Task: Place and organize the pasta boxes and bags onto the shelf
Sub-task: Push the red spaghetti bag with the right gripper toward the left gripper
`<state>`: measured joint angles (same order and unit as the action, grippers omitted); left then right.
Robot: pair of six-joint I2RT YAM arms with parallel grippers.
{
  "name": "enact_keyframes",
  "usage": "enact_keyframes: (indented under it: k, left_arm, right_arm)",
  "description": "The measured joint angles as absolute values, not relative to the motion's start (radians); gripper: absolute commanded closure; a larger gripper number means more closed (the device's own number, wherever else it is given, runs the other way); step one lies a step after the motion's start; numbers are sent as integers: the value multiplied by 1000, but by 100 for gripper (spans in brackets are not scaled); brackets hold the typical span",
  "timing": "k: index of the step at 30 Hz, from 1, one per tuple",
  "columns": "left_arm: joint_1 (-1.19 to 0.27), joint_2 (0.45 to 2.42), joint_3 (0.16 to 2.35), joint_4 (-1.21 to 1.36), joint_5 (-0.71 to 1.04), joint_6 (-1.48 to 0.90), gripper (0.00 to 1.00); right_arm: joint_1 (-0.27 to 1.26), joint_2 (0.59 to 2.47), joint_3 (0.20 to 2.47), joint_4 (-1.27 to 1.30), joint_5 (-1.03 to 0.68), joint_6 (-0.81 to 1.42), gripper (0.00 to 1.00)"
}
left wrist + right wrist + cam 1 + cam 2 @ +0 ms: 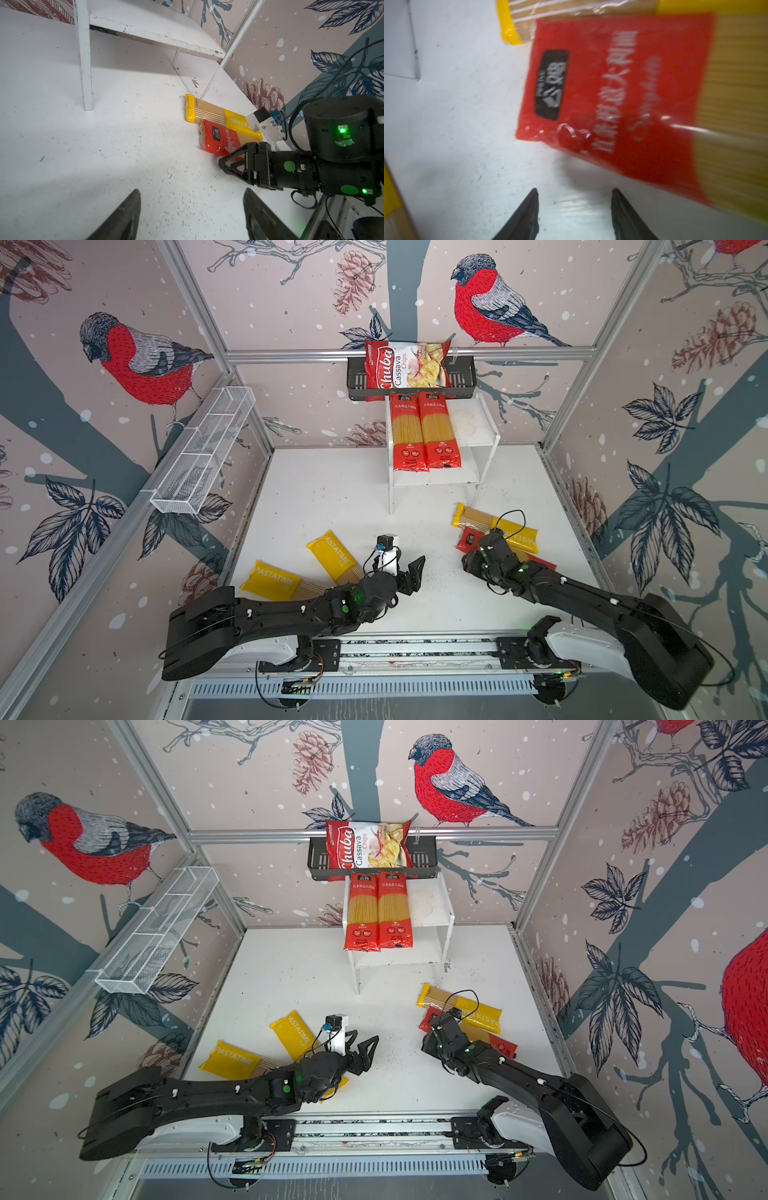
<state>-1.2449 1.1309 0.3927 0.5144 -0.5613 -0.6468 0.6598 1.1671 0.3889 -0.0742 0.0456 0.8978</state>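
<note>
Two red-ended pasta packs (409, 433) (438, 429) lie side by side on the top board of the white shelf (478, 423). Two yellow PASTATIME packs (270, 578) (332, 553) lie on the table at the left, partly under my left arm. Over bare table, my left gripper (409, 574) (191, 193) is open and empty. At the right, another yellow pack (515, 535) (207, 112) lies beside a red-ended pack (467, 541) (623, 93). My right gripper (470, 562) (574, 192) is open and empty, close to that red pack's end.
A Chuba Cassava Chips bag (407, 364) stands in the black basket (461, 379) on the back wall, just above the shelf. A long white wire mesh basket (203, 452) hangs on the left wall. The shelf's lower board (145, 25) holds nothing.
</note>
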Motion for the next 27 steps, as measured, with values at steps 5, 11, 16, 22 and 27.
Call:
enact_keyframes:
  k: [5,11,16,22,27]
  left_arm:
    - [-1241,1116,387,515,-561,-646,24]
    - [-1241,1142,393,515,-551,-638,24]
    - [-1240,1169,404,538,-541,-629,24]
    - [-1240,1172,405,542,-524,-629,23]
    - [-1233,1161,399,542,-522,-630,22]
  right_arm:
    - [670,1193,466,-60,13,916,44]
    - [523,1151,515,-159,65,842,38]
    - [376,1157,517,-247,141,783,36]
    - [355,1208,490,-211,178,743,38]
    - [474,1237,457,-88,197,778,38]
